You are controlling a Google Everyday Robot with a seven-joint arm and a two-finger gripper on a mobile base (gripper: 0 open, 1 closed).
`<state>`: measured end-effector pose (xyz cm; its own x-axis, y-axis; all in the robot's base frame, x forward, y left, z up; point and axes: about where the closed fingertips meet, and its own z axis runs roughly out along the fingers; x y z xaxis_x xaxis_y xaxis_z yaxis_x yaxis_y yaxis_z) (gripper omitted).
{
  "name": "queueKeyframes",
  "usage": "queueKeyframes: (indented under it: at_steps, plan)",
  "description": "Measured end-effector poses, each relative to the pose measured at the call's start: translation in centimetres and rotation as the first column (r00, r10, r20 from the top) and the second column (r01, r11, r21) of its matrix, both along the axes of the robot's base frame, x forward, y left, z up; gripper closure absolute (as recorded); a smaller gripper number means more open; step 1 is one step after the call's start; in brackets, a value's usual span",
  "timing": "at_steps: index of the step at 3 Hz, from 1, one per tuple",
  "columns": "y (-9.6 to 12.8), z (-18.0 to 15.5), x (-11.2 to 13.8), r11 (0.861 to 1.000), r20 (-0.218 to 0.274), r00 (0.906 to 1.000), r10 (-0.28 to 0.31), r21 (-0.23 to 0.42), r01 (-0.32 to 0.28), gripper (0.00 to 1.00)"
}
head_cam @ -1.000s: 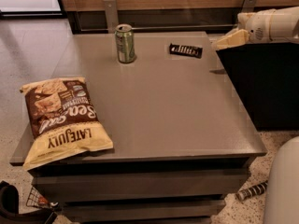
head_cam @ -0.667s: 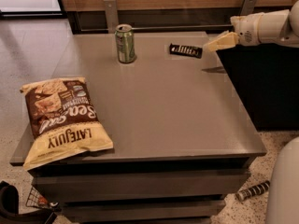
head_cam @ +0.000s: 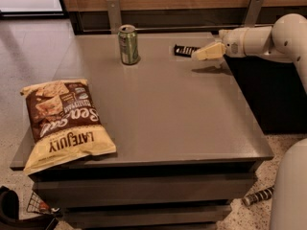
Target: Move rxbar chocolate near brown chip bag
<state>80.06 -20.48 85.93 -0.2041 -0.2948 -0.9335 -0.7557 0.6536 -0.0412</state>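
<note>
On the grey desk (head_cam: 168, 114), the brown chip bag (head_cam: 62, 119) sprawls at the front-left corner.
End effector (head_cam: 206, 52), parted or together I cannot tell, hangs far back, apparently aligned to grasp the rxbar chocolate (head_cam: 183, 50) just beside it.

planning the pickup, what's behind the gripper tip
The rxbar chocolate lies on the table near its far edge. The gripper covers the bar's right end, so contact there cannot be seen.
</note>
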Motion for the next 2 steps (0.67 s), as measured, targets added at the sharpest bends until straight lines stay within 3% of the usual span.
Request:
queueKeyframes:
  at_steps: [2]
  plan:
    - [1.5,-2.2,0.3,0.999,-0.04,0.9992,0.006,0.046,-0.004,0.0]
